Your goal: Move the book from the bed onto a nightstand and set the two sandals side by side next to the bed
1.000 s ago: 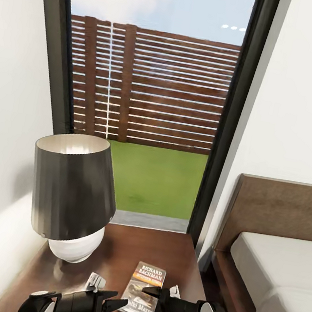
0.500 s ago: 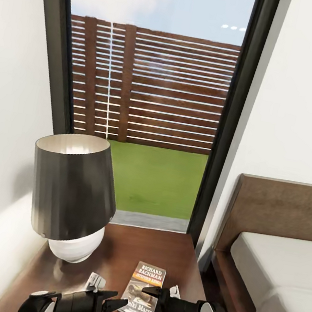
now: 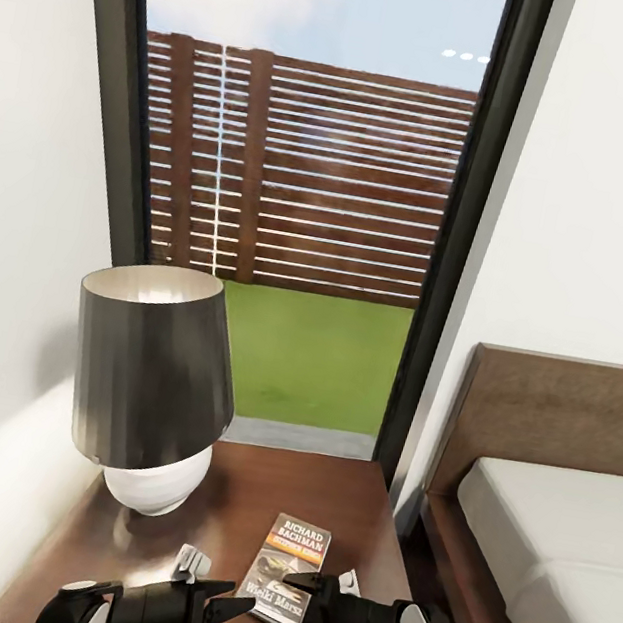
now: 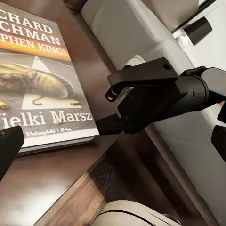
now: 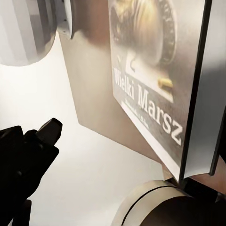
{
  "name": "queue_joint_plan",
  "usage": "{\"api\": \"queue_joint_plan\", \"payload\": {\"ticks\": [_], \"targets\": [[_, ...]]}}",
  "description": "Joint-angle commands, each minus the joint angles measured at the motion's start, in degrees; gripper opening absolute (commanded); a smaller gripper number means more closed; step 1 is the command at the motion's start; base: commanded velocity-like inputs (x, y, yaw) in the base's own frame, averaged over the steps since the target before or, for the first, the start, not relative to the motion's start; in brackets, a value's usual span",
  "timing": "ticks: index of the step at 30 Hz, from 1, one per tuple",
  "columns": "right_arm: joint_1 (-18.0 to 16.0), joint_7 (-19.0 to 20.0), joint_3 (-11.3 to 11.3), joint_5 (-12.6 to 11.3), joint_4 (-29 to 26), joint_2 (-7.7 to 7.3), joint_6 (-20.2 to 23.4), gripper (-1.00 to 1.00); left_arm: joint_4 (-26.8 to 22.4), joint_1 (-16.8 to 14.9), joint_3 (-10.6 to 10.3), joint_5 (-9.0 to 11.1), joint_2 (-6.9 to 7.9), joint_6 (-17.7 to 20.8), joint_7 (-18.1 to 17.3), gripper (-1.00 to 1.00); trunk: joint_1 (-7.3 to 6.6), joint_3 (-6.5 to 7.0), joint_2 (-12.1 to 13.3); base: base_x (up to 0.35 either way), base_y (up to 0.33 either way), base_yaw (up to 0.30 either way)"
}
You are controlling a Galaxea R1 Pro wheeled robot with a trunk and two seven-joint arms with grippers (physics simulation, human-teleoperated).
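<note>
The bed (image 3: pixel 558 535) is off to my right, and the nightstand (image 3: pixel 321 496) beside it carries a lamp (image 3: pixel 152 386) and the book (image 3: pixel 284 571), flat near the front edge. My right hand (image 3: pixel 306 586) hangs at the book's near corner, jaws apart, gripping nothing; my left hand (image 3: pixel 227 602) is open too. Pulling back carelessly, I could clip the book off that edge. No containers here.

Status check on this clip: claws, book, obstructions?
Right claw open beside book. Left claw open, empty. Book flat on nightstand. Lamp stands clear at far left.
</note>
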Motion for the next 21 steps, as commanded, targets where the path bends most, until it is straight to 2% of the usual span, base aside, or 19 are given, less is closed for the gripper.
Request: {"api": "queue_joint_plan", "payload": {"ticks": [1,10,21], "targets": [[-0.03,0.39,0.19,0.24,-0.01,-0.06,-0.01,1.00,-0.01,-0.02,-0.03,0.39,0.01,0.52,0.00,1.00,-0.01,-0.06,-0.03,-0.002,0.000,0.000],[-0.03,0.39,0.19,0.24,0.01,-0.06,-0.01,1.00,1.49,-0.02,0.05,0.37,-0.01,0.44,0.00,1.00,-0.01,-0.06,-0.03,-0.073,0.000,0.000],[-0.03,0.39,0.19,0.24,-0.01,-0.06,-0.01,1.00,1.65,-0.02,0.14,0.38,-0.07,0.51,0.00,1.00,-0.01,-0.06,-0.03,-0.006,0.000,0.000]]}}
